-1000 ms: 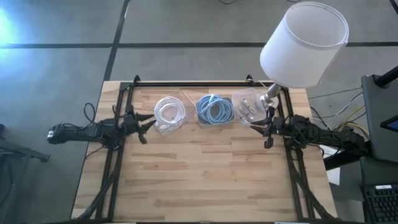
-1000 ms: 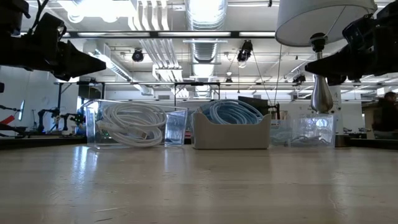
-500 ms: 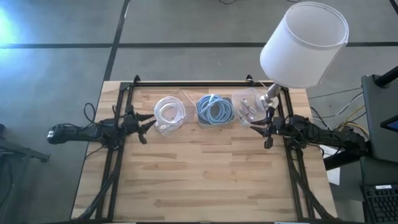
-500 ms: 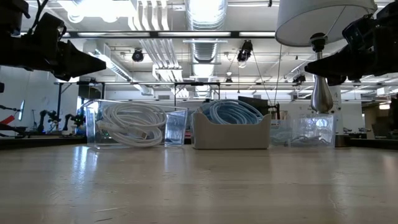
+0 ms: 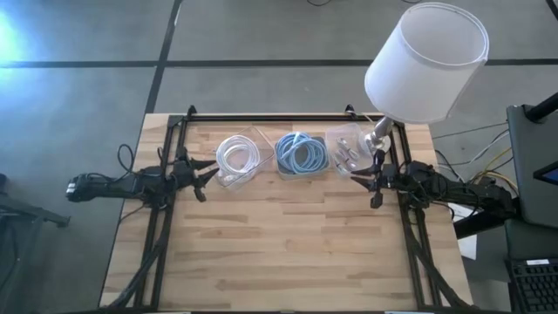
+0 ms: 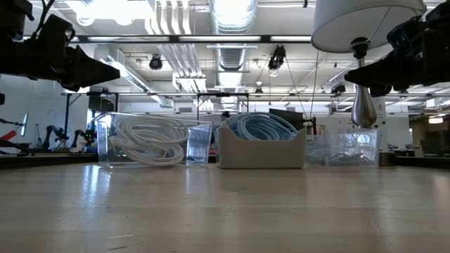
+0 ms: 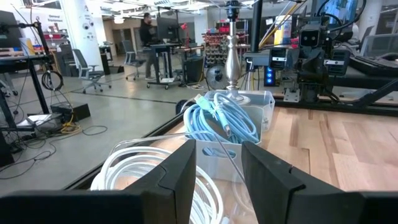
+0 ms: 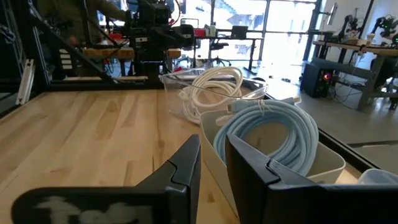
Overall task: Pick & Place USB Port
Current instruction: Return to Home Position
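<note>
Straight down from above onto the whole surface (image 5: 288, 253). Level across it from its near edge. Inward from each wrist, the left close on the white cable, the right on the light blue cable (image 8: 283, 115).

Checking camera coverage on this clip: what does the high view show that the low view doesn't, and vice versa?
Only the high view: the whole outline of the table, with the left arm and right arm stretched in from opposite side edges. Only the low view: the room behind with its ceiling ducts, and the bins' side walls. Both: white cable in the left clear bin, light blue cable in the white bin, the right clear bin, the lamp.
</note>
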`<state>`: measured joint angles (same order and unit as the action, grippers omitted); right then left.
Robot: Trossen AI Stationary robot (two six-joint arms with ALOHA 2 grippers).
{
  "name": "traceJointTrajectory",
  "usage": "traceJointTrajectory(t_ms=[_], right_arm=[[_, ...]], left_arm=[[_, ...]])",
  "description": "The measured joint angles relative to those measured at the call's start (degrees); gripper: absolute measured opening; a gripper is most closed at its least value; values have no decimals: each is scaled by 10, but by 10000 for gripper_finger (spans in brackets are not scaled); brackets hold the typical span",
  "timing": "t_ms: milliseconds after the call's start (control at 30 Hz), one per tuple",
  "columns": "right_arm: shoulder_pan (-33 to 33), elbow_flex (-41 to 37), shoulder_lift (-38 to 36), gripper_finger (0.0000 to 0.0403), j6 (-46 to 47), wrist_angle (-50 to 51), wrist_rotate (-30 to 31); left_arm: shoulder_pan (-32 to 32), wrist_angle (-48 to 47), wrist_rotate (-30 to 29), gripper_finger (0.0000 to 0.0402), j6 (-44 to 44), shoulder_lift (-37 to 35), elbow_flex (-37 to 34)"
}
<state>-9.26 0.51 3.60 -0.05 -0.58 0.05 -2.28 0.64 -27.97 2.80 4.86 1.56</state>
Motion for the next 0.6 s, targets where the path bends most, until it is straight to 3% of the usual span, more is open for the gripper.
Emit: traceJointTrajectory(t_ms=[600], right_arm=[[0,0,0,91,0,0,0]], left_arm=[[0,0,0,133,0,0,0]])
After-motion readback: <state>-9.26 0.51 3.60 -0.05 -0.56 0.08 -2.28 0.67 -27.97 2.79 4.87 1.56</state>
